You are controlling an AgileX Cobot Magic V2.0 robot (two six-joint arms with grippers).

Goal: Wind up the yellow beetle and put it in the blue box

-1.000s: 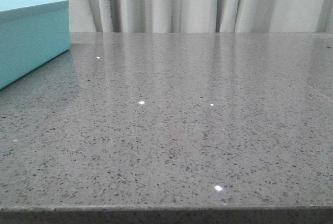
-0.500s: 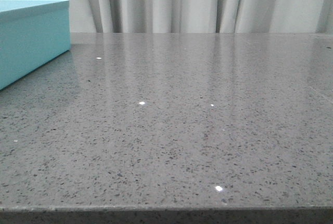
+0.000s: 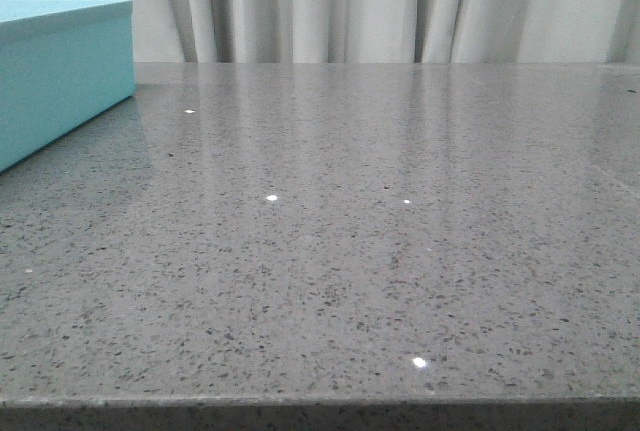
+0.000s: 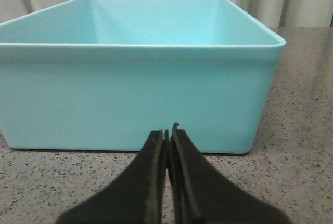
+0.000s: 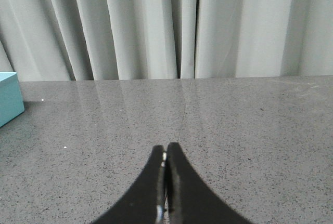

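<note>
The blue box (image 3: 55,71) stands at the far left of the grey table in the front view. The left wrist view shows the blue box (image 4: 130,94) close up, open-topped, and its visible inside is empty. My left gripper (image 4: 168,133) is shut and empty, just in front of the box's near wall. My right gripper (image 5: 166,148) is shut and empty, low over the bare table, with a corner of the box (image 5: 9,99) off to one side. The yellow beetle is out of view in every frame. Neither gripper shows in the front view.
The speckled grey table (image 3: 350,231) runs to a front edge (image 3: 320,406) near the bottom of the front view. Pale pleated curtains (image 3: 400,6) hang behind the table's far edge.
</note>
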